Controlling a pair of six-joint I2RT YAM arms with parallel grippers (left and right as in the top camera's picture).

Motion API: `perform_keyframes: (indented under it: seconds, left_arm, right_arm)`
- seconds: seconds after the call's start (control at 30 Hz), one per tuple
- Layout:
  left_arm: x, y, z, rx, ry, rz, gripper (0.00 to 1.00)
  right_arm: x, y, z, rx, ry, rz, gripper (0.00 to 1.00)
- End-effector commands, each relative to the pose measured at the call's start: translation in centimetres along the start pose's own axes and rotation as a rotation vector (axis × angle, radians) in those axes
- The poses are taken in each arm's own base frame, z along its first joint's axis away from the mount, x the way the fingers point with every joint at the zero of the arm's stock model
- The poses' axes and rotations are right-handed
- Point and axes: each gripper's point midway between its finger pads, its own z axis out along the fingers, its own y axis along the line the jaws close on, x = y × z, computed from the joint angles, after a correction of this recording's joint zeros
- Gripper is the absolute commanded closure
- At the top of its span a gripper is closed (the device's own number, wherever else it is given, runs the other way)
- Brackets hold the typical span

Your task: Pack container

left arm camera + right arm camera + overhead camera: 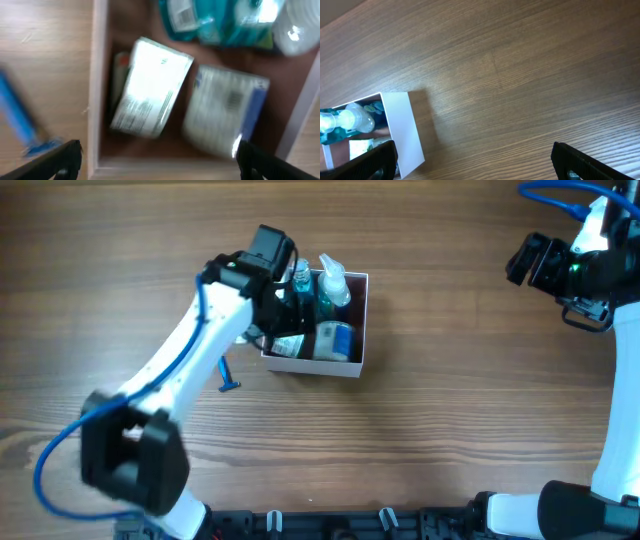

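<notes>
- Black fingertips (67,152) of the left gripper (157,155) frame the left wrist view, spread wide and holding nothing, poised over the container (97,75).
- Directly below lie a white packet (150,90) and a blue-and-white tub (225,110), side by side on the pink floor; teal bottles (335,285) fill the far end.
- Mid-table sits the container, with a blue-handled item (228,375), possibly a razor, on the wood just beside its left wall.
- Far to the right, the right gripper (475,165) hangs fully open and empty over bare table (520,75).
- Judgement: a placing step looks complete. Next, the left arm should rise clear of the wall, shift over the blue item, and pinch its thin, flat-lying handle.
</notes>
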Motion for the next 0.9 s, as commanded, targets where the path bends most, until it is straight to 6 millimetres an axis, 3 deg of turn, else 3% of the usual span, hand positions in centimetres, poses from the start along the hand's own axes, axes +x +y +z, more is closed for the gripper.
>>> perform_keyframes:
  seconds: [0.0, 0.13, 0.27, 0.43, 0.5, 0.53, 0.63, 0.87]
  left_arm:
    - [-1.0, 3.3, -6.0, -0.088, -0.161, -0.05, 0.0]
    - [-0.5, 6.8, -9.0, -0.12, -0.192, -0.142, 0.0]
    - [0.0, 10.3, -8.7, -0.154, -0.151, -0.285, 0.0]
    - [1.4, 13.2, -4.7, -0.172, -0.076, -0.452, 0.0]
    - [2.0, 13.4, -2.6, -0.146, -0.047, -0.465, 0.0]
    - [2.7, 13.4, -0.5, -0.134, -0.021, -0.468, 0.0]
    - [3.8, 13.6, 2.4, -0.12, 0.018, -0.471, 0.0]
    - [4.2, 14.3, 6.3, -0.136, 0.061, -0.477, 0.0]
  right_arm:
    - [0.1, 0.1, 0.3, -0.006, 0.011, -0.02, 0.0]
    - [0.0, 0.1, 0.4, -0.007, 0.009, -0.02, 0.0]
    - [0.0, 0.1, 0.4, -0.007, 0.009, -0.02, 0.0]
    - [0.0, 0.1, 0.4, -0.007, 0.01, -0.02, 0.0]
    - [0.0, 0.1, 0.3, -0.007, 0.01, -0.019, 0.0]
    - [0.0, 0.1, 0.3, -0.007, 0.01, -0.019, 0.0]
    - [0.1, 0.1, 0.3, -0.007, 0.01, -0.019, 0.0]
    - [0.1, 0.1, 0.3, -0.006, 0.013, -0.019, 0.0]
